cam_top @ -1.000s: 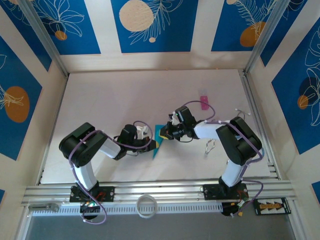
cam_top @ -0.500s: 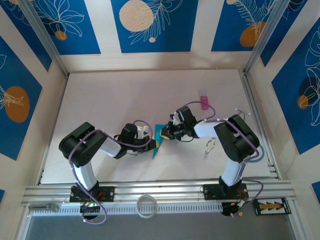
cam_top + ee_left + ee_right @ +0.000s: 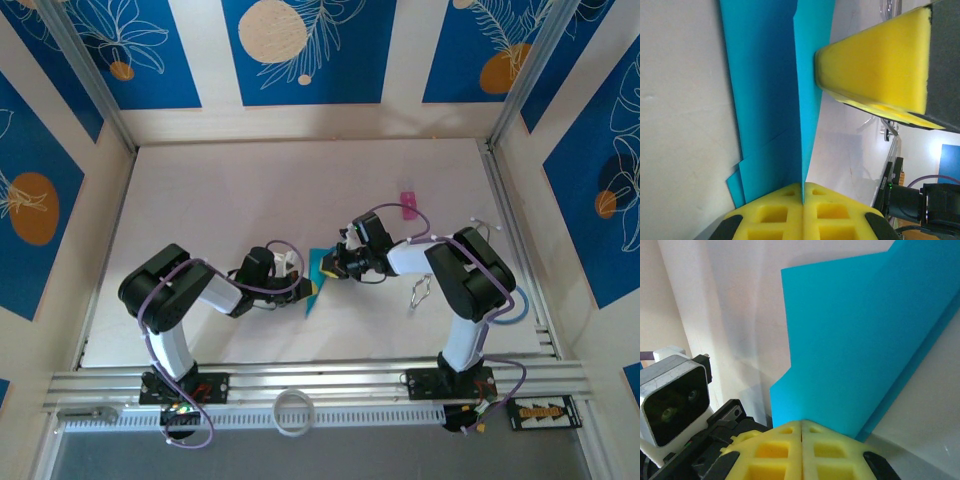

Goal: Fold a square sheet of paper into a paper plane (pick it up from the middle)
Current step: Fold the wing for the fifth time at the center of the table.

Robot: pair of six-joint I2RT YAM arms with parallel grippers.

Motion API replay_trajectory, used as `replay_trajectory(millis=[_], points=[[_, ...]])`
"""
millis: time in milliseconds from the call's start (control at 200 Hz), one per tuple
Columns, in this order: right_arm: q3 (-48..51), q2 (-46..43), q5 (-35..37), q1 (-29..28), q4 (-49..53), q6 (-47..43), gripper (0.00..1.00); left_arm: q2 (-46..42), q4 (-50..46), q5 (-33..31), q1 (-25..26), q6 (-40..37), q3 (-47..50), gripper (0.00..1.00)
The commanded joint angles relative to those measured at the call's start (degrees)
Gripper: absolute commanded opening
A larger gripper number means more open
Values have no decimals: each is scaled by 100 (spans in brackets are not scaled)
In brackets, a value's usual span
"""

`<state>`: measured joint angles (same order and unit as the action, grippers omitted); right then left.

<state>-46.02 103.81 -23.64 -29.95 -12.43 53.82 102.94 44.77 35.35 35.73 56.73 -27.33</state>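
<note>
Your paper (image 3: pixel 318 278) lies mid-table, creased to a point that aims at the near edge. Left gripper (image 3: pixel 303 287) has its pads pressed together on the paper's edge. Right gripper (image 3: pixel 335 265) is clamped on the paper from the other side. You've got a plain white table (image 3: pixel 220 200), blue leaf panels (image 3: pixel 310 50) on pale walls and an aluminium rail (image 3: pixel 320 382) along the near edge. A pink object (image 3: pixel 408 204) sits well apart, back right.
</note>
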Motion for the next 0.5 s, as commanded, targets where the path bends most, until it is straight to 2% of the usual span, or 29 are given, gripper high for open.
replay_trajectory(millis=[0, 495], points=[[-75, 36, -172, 42, 3, -66, 8, 192, -334, -326, -93, 57, 197, 0], [-293, 327, -415, 60, 21, -212, 8, 236, -328, -412, -115, 201, 264, 0]])
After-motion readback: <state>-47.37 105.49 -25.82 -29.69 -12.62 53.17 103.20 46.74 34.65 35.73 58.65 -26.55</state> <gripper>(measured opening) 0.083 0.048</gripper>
